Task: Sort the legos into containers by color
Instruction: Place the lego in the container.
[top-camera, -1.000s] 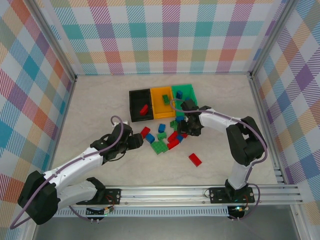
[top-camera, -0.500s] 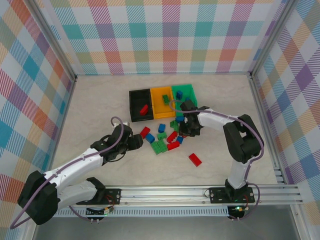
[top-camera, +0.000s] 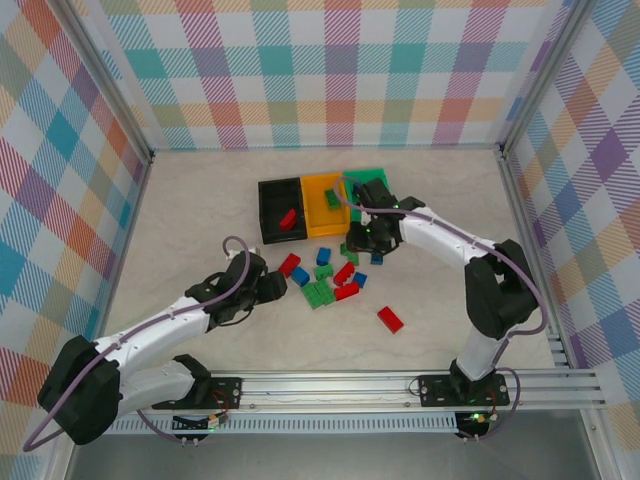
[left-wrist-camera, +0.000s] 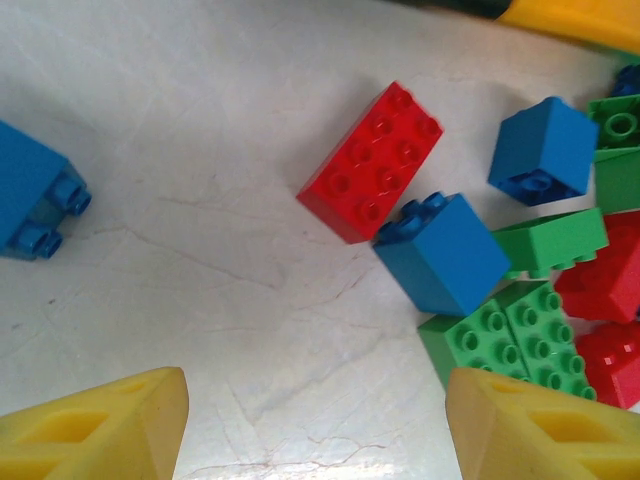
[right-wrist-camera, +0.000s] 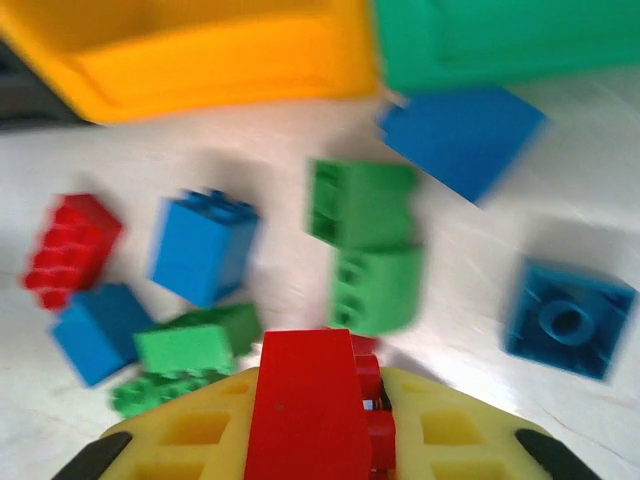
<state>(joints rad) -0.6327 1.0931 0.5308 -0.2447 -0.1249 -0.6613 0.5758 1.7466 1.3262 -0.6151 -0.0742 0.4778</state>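
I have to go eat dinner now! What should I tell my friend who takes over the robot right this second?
Right claw: shut on a red brick, above the loose bricks.
Left claw: open, holding nothing, low over the table near another red brick.
Done: black bin holds one red piece; yellow bin holds one green piece. Green bin is partly hidden by the right arm.
Left: the pile of red, blue and green bricks, plus a lone red one nearer the arms.
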